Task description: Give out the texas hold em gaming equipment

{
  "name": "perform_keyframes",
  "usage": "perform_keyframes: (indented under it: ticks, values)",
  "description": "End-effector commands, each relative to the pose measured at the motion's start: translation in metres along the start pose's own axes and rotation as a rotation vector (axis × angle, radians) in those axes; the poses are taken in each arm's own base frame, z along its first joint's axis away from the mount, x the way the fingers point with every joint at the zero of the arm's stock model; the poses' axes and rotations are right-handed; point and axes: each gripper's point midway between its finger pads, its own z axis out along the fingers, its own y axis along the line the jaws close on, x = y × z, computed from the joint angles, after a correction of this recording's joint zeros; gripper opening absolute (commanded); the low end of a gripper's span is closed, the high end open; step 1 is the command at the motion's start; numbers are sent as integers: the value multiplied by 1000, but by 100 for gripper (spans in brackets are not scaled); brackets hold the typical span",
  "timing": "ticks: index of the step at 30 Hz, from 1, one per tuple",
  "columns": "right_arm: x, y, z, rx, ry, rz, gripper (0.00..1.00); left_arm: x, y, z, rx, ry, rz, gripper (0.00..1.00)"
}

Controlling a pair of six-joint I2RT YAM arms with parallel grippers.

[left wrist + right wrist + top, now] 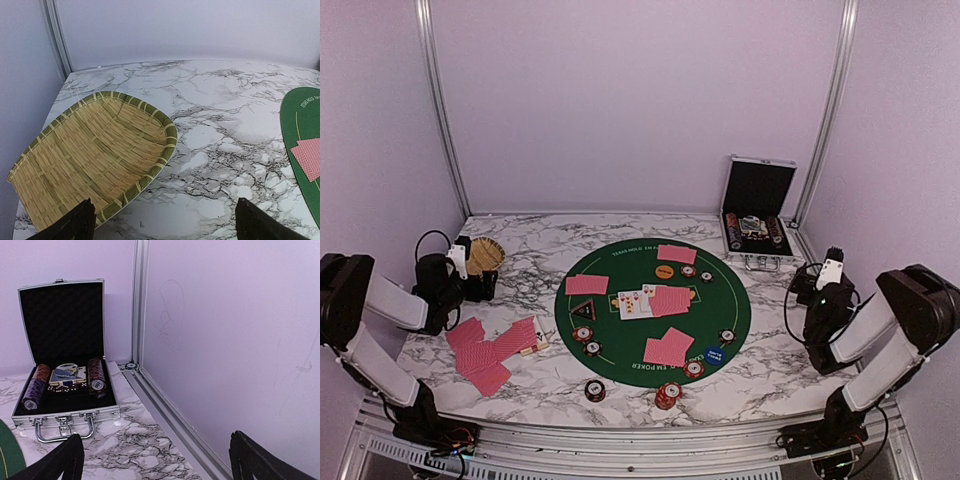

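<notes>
Logged playing cards (668, 347) in face-down pairs around the green mat (735, 300), with a face-up row at its centre, laid out like a dealt hand. Noted poker chips (693, 369) beside those pairs, two more off the mat near the table (540, 240) front edge. Orange disc (665, 271) toward mat's far rim, blue disc (716, 355) front right, black triangular marker (583, 309) left. Spare cards (485, 355) fanned by the left edge. Left gripper (165, 232) facing the basket (95, 150) at the far left corner, right gripper (157, 462) facing the silver case (62, 330) at the far right. Both spread fully wide, gripping nothing, moving clear of the layout.
</notes>
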Motion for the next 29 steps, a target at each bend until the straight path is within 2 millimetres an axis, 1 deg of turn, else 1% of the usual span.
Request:
perform_keyframes:
  ticks: [1, 2, 3, 4, 6, 9, 10, 11, 14, 15, 17, 21, 29]
  values:
    - [-20, 23, -10, -174, -117, -10, 99, -35, 11, -22, -73, -224, -18, 99]
    - [-17, 27, -10, -192, -121, -18, 99, -33, 12, -27, -81, -262, -23, 99]
    - [-20, 27, -8, -183, -146, -32, 99, -37, 10, -32, -73, -297, -14, 99]
    - [-21, 27, -6, -176, -145, -36, 99, -32, 9, -31, -69, -269, -9, 99]
    - [-11, 28, 4, -161, -75, -25, 99, -34, 14, -26, -92, -261, -27, 99]
    - [-5, 26, 21, -149, -28, -4, 99, -34, 15, -25, -95, -256, -32, 99]
    - [1, 24, 27, -163, 7, 19, 99, -34, 15, -26, -94, -257, -32, 99]
    - [1, 20, 28, -169, 12, 32, 99, -34, 14, -26, -93, -256, -32, 99]
    - [-2, 18, 27, -169, -13, 30, 99, -34, 14, -26, -93, -257, -32, 99]
    - [-1, 18, 26, -171, -4, 28, 99, -34, 18, -26, -114, -257, -36, 99]
    - [-3, 18, 26, -170, -18, 29, 99, -34, 20, -26, -122, -257, -38, 99]
    - [-5, 23, 23, -164, -28, 3, 99, -34, 19, -26, -121, -257, -36, 99]
    - [-4, 25, 22, -161, -26, -7, 99, -34, 20, -26, -122, -257, -38, 99]
